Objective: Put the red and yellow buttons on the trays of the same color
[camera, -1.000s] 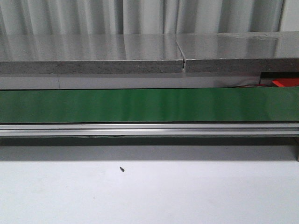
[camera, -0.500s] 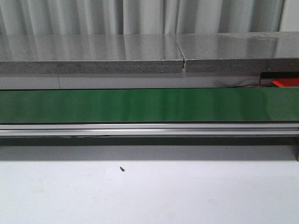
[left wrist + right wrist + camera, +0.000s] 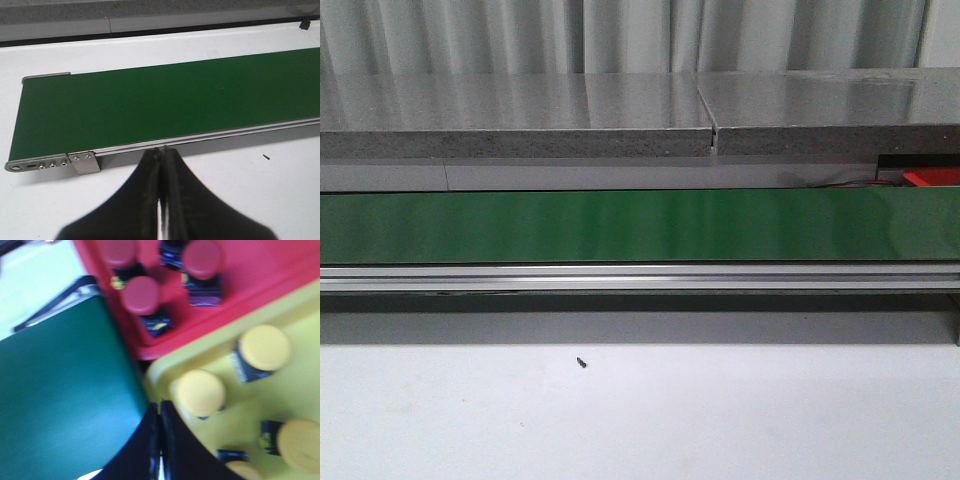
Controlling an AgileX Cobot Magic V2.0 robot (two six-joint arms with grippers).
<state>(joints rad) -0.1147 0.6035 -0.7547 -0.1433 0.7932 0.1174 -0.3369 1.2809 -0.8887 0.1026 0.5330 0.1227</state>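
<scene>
The right wrist view shows a red tray [image 3: 260, 275] holding three red buttons [image 3: 142, 296], and beside it a yellow tray [image 3: 300, 385] holding several yellow buttons [image 3: 201, 391]. My right gripper [image 3: 160, 407] is shut and empty, over the yellow tray's edge next to the green belt [image 3: 60, 395]. My left gripper [image 3: 162, 152] is shut and empty above the white table, just in front of the belt's [image 3: 165, 100] near rail. In the front view only a red tray corner [image 3: 932, 177] shows at the far right; neither gripper appears there.
The green conveyor belt [image 3: 640, 226] runs across the table with an aluminium rail [image 3: 640, 277] in front. A grey slab shelf [image 3: 520, 130] stands behind it. A small dark speck [image 3: 581, 362] lies on the white table [image 3: 720, 420].
</scene>
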